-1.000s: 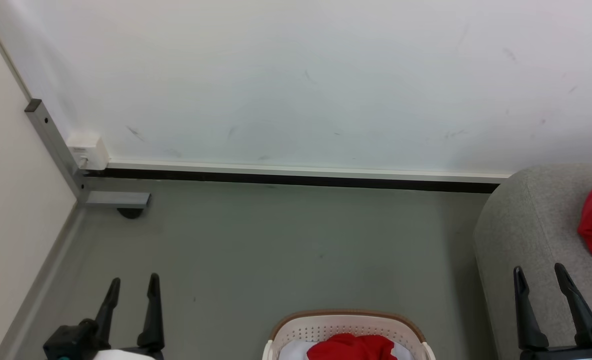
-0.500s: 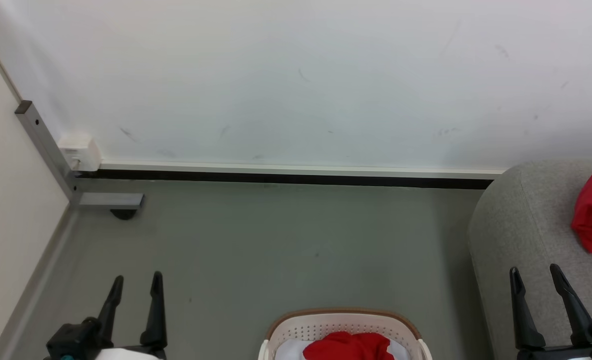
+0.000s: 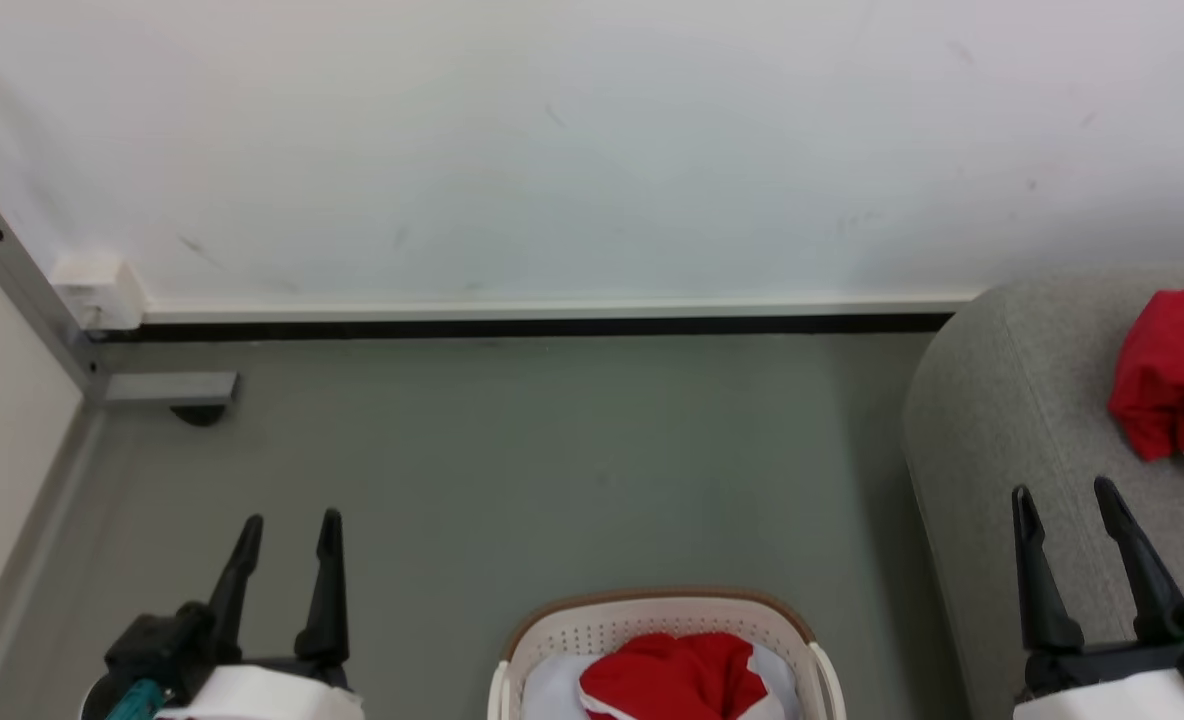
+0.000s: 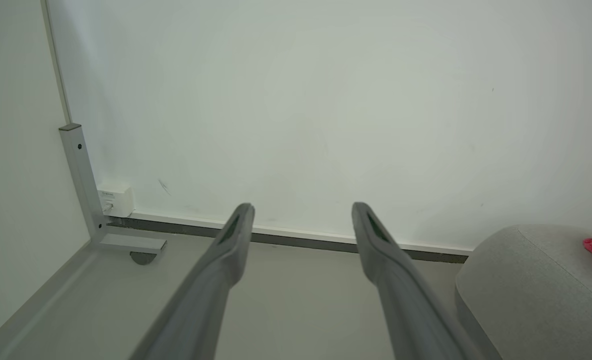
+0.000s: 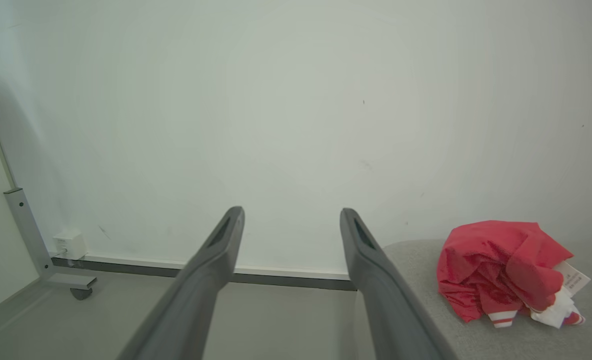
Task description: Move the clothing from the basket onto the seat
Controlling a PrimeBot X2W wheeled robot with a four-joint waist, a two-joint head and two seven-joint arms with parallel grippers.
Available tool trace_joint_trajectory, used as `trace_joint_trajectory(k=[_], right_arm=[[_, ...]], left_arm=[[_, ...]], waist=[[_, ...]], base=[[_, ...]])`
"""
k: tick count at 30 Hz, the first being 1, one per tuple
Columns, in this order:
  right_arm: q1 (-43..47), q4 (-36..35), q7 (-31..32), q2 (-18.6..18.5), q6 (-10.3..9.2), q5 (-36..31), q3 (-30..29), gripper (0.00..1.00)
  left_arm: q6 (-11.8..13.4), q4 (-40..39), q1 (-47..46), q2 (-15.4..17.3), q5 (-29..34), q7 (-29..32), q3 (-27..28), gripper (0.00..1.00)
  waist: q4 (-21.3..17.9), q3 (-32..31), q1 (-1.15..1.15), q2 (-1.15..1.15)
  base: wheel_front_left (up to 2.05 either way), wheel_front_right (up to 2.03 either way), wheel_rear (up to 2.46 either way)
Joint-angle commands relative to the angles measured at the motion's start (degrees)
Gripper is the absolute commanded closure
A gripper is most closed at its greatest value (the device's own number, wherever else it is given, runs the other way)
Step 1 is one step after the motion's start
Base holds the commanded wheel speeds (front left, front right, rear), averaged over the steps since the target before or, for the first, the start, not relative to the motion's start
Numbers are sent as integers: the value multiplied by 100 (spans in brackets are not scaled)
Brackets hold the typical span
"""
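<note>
Grippers first: my left gripper point(image 3: 291, 518) hangs over bare grey floor point(image 3: 572, 470) and my right gripper point(image 3: 1063, 488) over the near edge of the seat point(image 3: 1002, 400), both with fingers spread wide and holding nothing. Between them, low in the head view, sits the basket point(image 3: 657, 598), one red garment point(image 3: 672, 675) heaped inside on a pale cloth point(image 3: 552, 692). The second red garment point(image 3: 1172, 365) lies crumpled on the seat beyond the right gripper, apart from it. Open floor separates the left gripper from the basket, with a white wall point(image 3: 592, 150), a grey metal post point(image 3: 22, 290) and a small white box point(image 3: 97, 290) farther out.
</note>
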Motion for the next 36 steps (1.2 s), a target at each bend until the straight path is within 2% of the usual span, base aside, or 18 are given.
trace_joint_trajectory(k=[1, 7, 15, 25, 32, 36], right_arm=[[-135, -56, 1, -20, -15, 11, 2, 0], [-579, -256, 1, 6, -15, -116, -53, 0], [-1225, -523, 2, 75, -15, -268, -154, 0], [-1792, -900, 2, 199, -15, -450, -357, 0], [-2090, -1150, 2, 285, -15, -562, -399, 0], [-2194, -1268, 2, 318, -15, -569, -424, 0]], left_arm=[[-17, -28, -121, 18, 21, -2, -26, 0], [-42, -28, -572, 114, 145, -2, -369, 0], [-36, 355, -1320, 549, -111, -2, -1242, 0], [-37, 1265, -2270, 1026, -264, 1, -2728, 0], [-37, 2101, -2947, 1182, -391, 95, -3760, 0], [-37, 2613, -3253, 1167, -624, 192, -4125, 0]], waist=[[-95, 186, 0, 0], [-274, 880, 0, 0], [-614, 1878, 0, 0], [-910, 2875, 0, 0], [-1051, 3439, 0, 0], [-1175, 3684, 0, 0]], base=[[0, 0, 0], [0, 0, 0], [0, 0, 0], [0, 0, 0], [0, 0, 0], [0, 0, 0]])
